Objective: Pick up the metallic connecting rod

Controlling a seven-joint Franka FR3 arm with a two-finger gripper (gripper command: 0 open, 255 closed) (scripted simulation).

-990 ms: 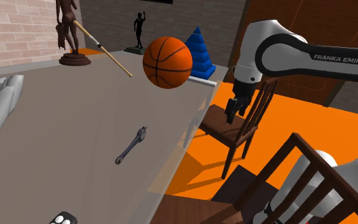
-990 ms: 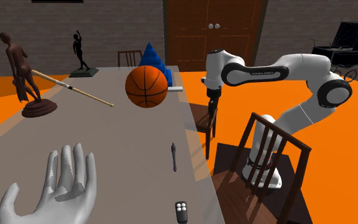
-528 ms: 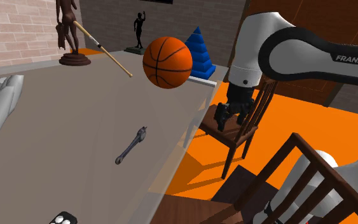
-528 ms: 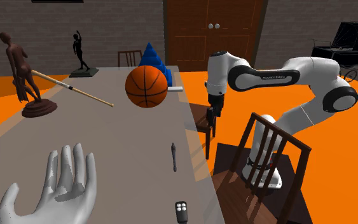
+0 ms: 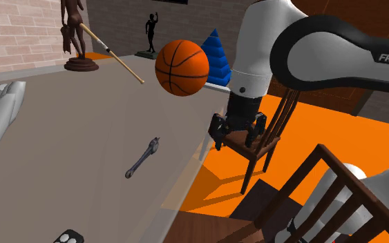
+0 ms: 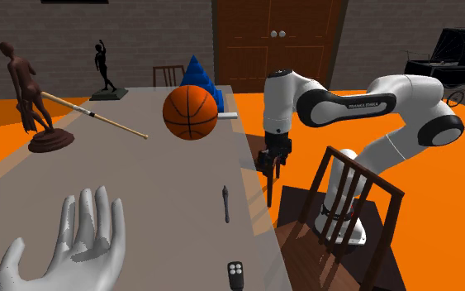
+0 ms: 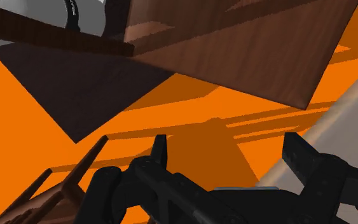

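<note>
Connecting rod (image 5: 142, 158): dark grey and slim, lying flat on the grey table (image 5: 82, 124). It lies between the basketball (image 5: 182, 67) and the small black remote (image 6: 236, 274), touching neither, on the side of the table nearer the arm.

Gripper (image 5: 239, 137): off the table, just beyond its edge, over the wooden chair (image 5: 263, 153) and the orange floor (image 5: 213, 179). Fingers (image 7: 160, 153) are spread apart with nothing between them. It is well apart from the rod. Whether the fingertips sit above or below the tabletop level cannot be told.

Risks, as judged:
- A straight sideways move toward the rod could clip the table edge if the fingertips are too low; raising the hand first would avoid this.
- The chair back is close beside the wrist, so a swing of the hand could knock it.
- The rod is thin and flat on the surface. A shallow descent would close on air, and a deep one would jam the fingertips on the table.
- Fingers closing along the rod's length rather than across it would push it away instead of gripping it.
- The forearm is well clear of the basketball, but a nudge could roll it onto the rod.
</note>
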